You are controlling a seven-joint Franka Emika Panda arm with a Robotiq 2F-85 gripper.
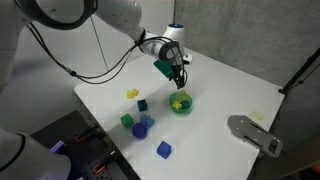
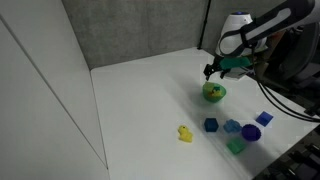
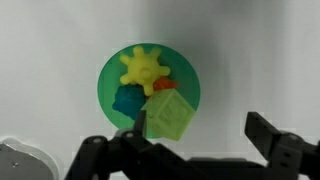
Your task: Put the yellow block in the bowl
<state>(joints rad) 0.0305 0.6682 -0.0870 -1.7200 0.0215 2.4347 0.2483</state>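
Yellow block (image 3: 171, 116) askew in green bowl (image 3: 108, 88)

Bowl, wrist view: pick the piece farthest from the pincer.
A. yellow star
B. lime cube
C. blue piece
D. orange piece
A: the star sits by the far rim of the bowl, while the cube, blue piece and orange piece lie nearer the pincer.

Arm (image 1: 112, 22) extended, tool (image 3: 198, 122) pointing straight down, fingers (image 3: 266, 133) spread wide apart
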